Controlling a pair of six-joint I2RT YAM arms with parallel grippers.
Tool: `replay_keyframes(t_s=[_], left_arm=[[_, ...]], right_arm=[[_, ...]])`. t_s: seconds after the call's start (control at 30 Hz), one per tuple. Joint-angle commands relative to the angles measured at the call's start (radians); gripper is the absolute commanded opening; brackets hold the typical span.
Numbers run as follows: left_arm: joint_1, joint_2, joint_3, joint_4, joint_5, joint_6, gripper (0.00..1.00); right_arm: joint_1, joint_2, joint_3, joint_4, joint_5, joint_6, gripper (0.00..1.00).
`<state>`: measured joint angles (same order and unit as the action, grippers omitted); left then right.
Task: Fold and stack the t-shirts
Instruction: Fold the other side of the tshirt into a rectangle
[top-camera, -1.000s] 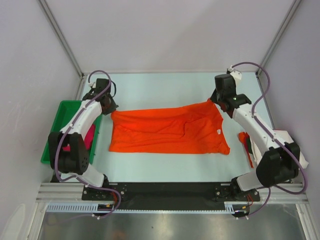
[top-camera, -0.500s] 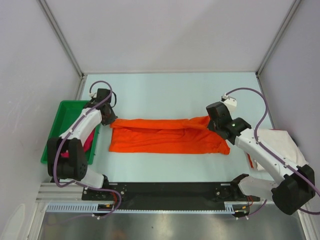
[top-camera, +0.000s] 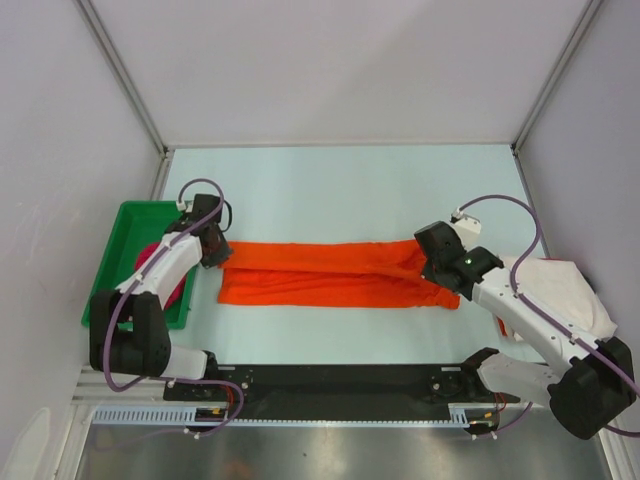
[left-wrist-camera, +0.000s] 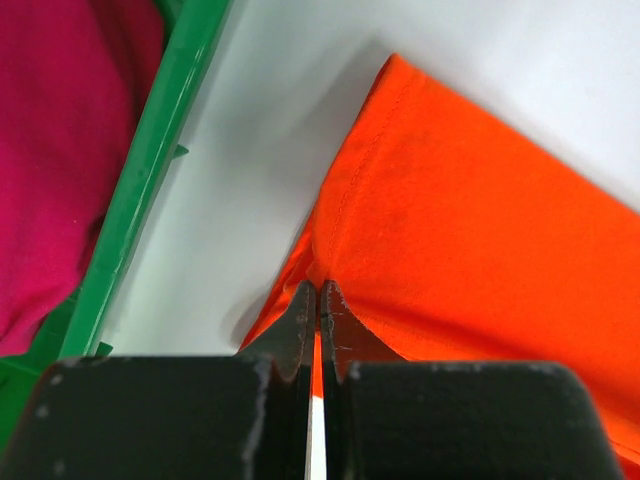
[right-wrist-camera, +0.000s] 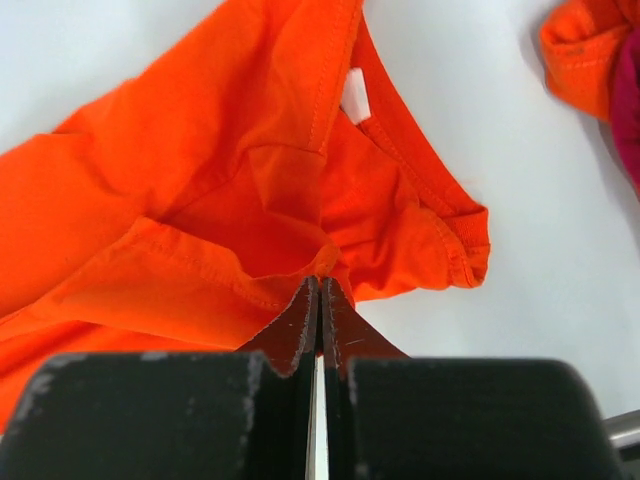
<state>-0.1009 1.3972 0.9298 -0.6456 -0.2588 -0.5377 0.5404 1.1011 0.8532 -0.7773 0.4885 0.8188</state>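
Observation:
A bright orange t-shirt (top-camera: 330, 280) lies across the middle of the table as a long, narrow band, its far edge folded over toward the near side. My left gripper (top-camera: 218, 250) is shut on its left end, the fingertips pinching the orange edge (left-wrist-camera: 317, 292). My right gripper (top-camera: 433, 268) is shut on the right end, clamping a hem (right-wrist-camera: 320, 284) near the collar and its white label (right-wrist-camera: 355, 95). A magenta-pink t-shirt (left-wrist-camera: 60, 150) lies bunched in the green tray (top-camera: 120, 225). An off-white t-shirt (top-camera: 555, 285) rests at the right, partly under the right arm.
The tray's green wall (left-wrist-camera: 150, 170) runs close beside the left gripper. In the right wrist view, another scrap of orange cloth (right-wrist-camera: 585, 50) with magenta beside it lies just right of the collar. Frame posts stand at the table's back corners.
Both grippers have moved toward the near side with the orange shirt's far edge, folding it over and narrowing the shirt from a broad sheet to a band. Both stayed shut.

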Motion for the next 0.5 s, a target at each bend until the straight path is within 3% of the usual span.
replay_keyframes(t_s=[0.0,0.47], left_arm=[[0.001,-0.021,-0.028,0.017,-0.013,0.01,0.0],[-0.006,0.043,-0.066,-0.012,-0.003,0.012,0.0]], right_arm=[[0.004,-0.003,-0.028,-0.013,0.007,0.048,0.0],[0.009,0.023,-0.095,-0.03,-0.074,0.094,0.0]])
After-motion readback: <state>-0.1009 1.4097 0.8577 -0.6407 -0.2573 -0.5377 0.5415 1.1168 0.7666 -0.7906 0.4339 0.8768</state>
